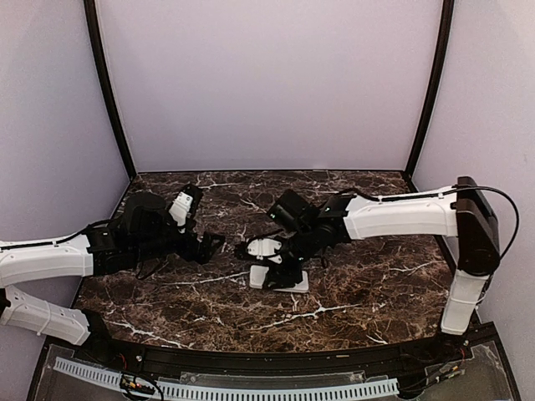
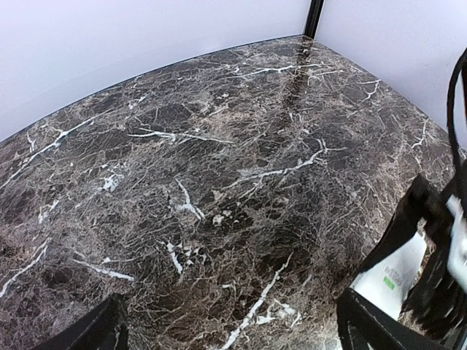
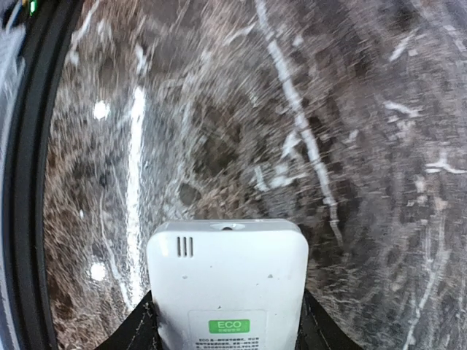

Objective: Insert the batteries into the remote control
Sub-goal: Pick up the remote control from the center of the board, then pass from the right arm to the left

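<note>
The remote control [image 3: 228,284] is a white handset held in my right gripper [image 3: 228,324], which is shut on its sides. Its back, with a green ECO label, faces the wrist camera. In the top view the right gripper [image 1: 266,251] holds the remote [image 1: 262,246] a little above the table's middle. My left gripper [image 1: 216,244] is open and empty just left of it, jaws wide apart in the left wrist view [image 2: 233,339]. The remote also shows at the right edge of that view [image 2: 394,273]. No batteries are in view.
The dark marble table [image 1: 351,284] is bare right under my right gripper. Pale walls and two black corner posts [image 1: 107,92] close off the back and sides.
</note>
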